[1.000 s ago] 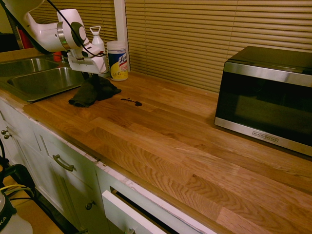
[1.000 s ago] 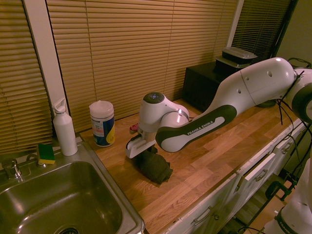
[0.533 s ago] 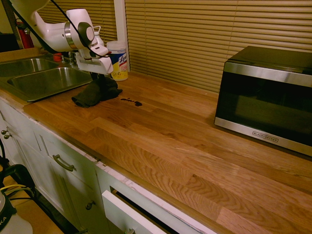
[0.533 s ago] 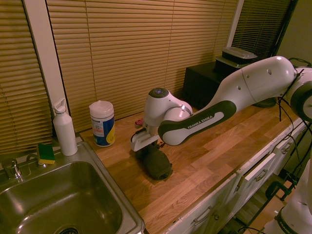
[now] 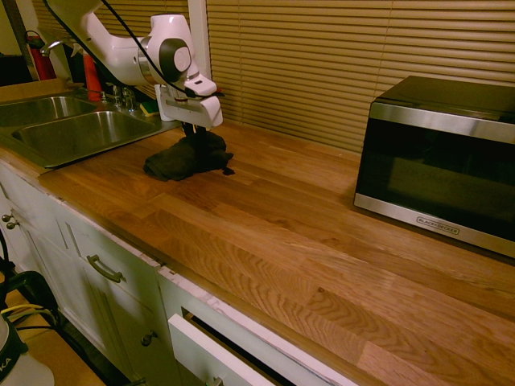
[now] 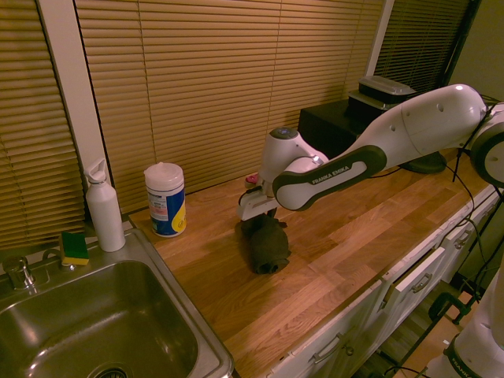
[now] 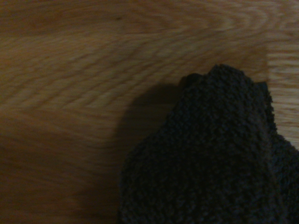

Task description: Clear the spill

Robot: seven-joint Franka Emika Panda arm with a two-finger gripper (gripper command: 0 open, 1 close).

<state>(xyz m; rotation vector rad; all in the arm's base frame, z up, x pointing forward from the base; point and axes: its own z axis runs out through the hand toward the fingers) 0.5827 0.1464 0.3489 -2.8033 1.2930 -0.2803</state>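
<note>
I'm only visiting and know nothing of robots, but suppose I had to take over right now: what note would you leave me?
Hand: shut on the dark rag, pointing down at the wooden counter.
Rag: dragged along the counter from beside the sink, now lying over the place where the spill was; only a dark sliver shows at its edge.
Done: rag gripped and brought onto the spill.
Left: rub it through, lift the rag and check the wood is clean.

Spill mostly hidden under rag [image 5: 187, 159]; wrist view blurred.
</note>
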